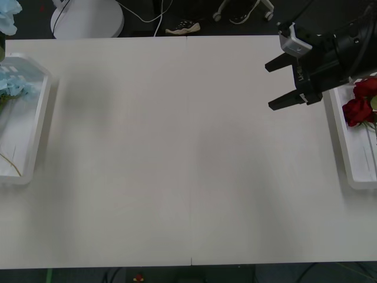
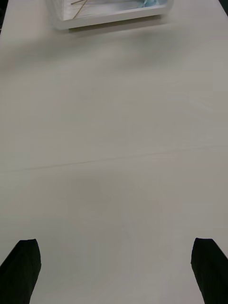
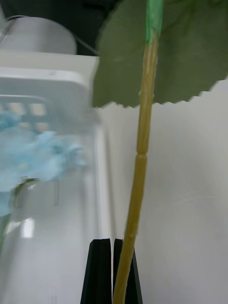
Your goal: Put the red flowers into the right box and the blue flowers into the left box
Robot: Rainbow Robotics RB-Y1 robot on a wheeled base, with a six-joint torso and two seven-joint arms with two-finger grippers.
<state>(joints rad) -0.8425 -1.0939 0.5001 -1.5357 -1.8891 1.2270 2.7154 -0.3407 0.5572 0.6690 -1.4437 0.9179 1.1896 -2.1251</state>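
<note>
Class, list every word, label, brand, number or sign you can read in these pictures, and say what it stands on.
None can be read.
Right end effector: small pale marks on its black body, too blurred to read.
The left box, right box and table carry no print.

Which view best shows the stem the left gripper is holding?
The left wrist view: the left gripper is shut on the flower stem, whose leaf shows above. The front view shows a blue bloom at its corner. The right wrist view faces the left box.
</note>
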